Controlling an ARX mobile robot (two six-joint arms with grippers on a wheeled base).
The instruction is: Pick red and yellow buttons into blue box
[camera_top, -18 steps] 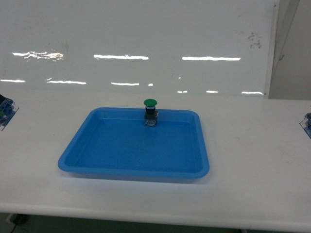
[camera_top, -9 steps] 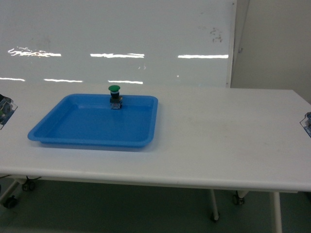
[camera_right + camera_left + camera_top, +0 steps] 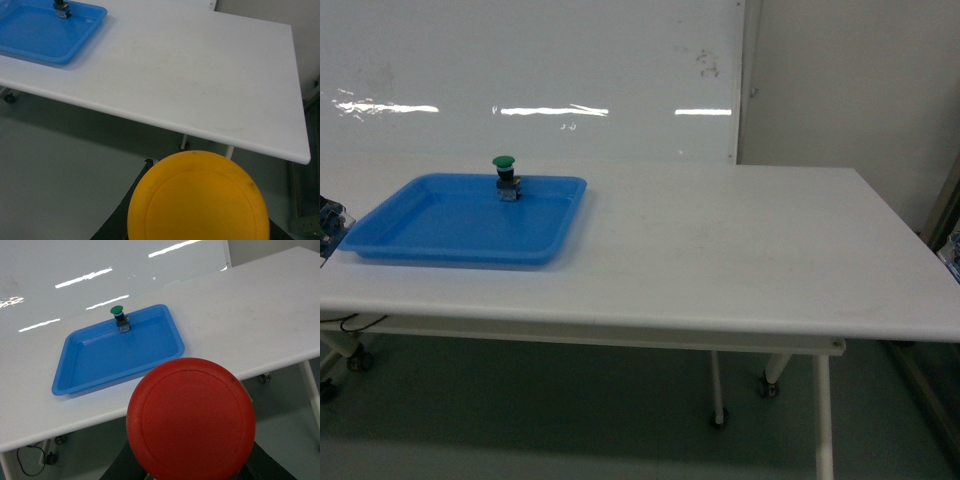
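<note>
A round red mushroom cap of a push-button switch (image 3: 191,418) fills the lower middle of the left wrist view, smooth and matte with a faint raised ring just inside its rim; it sits right in front of that camera, with dark gripper parts showing under it, so it appears held in the left gripper, though the jaws themselves are hidden and I cannot tell how they stand. A like yellow round cap (image 3: 198,197) fills the bottom of the right wrist view in the same way, off the near edge of the long white table (image 3: 740,250); the right jaws are hidden too.

A shallow blue plastic tray with rounded corners (image 3: 440,235) lies near the table's left end. At the middle of its far wall stands a green-capped push-button switch on a dark block body (image 3: 506,177), upright. No deep blue box shows in any view.
</note>
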